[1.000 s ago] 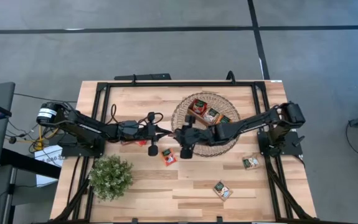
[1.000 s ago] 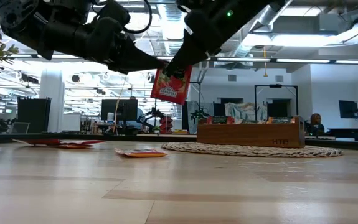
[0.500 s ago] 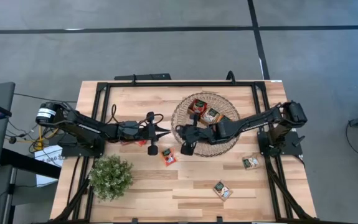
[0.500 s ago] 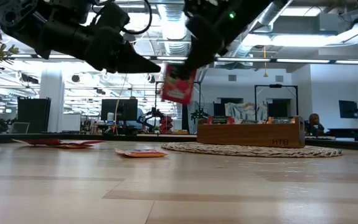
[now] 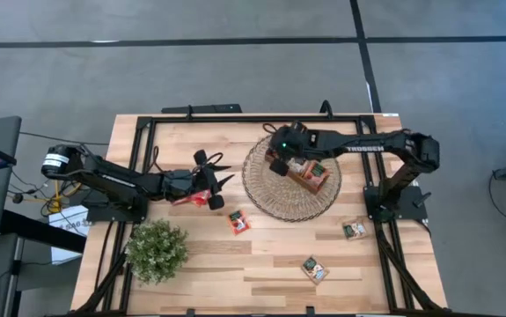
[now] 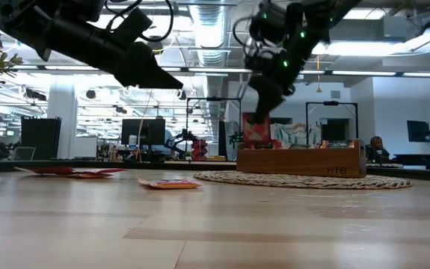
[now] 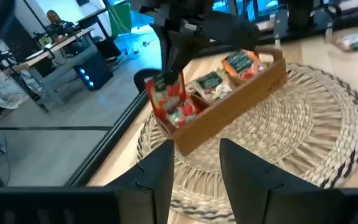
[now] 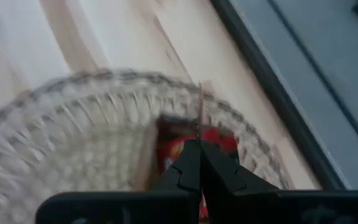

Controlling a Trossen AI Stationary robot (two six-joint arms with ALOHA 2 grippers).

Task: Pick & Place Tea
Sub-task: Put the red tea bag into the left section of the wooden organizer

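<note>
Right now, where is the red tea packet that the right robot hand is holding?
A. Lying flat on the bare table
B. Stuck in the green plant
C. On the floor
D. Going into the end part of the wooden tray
D. The right gripper pinches the red tea packet upright over the end compartment of the wooden tray, which sits on the woven mat.

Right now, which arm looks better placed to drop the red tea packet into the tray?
The right. Its gripper is shut on the red sachet, hanging over the tray's end compartment. The left gripper is open, off beside the mat.
</note>
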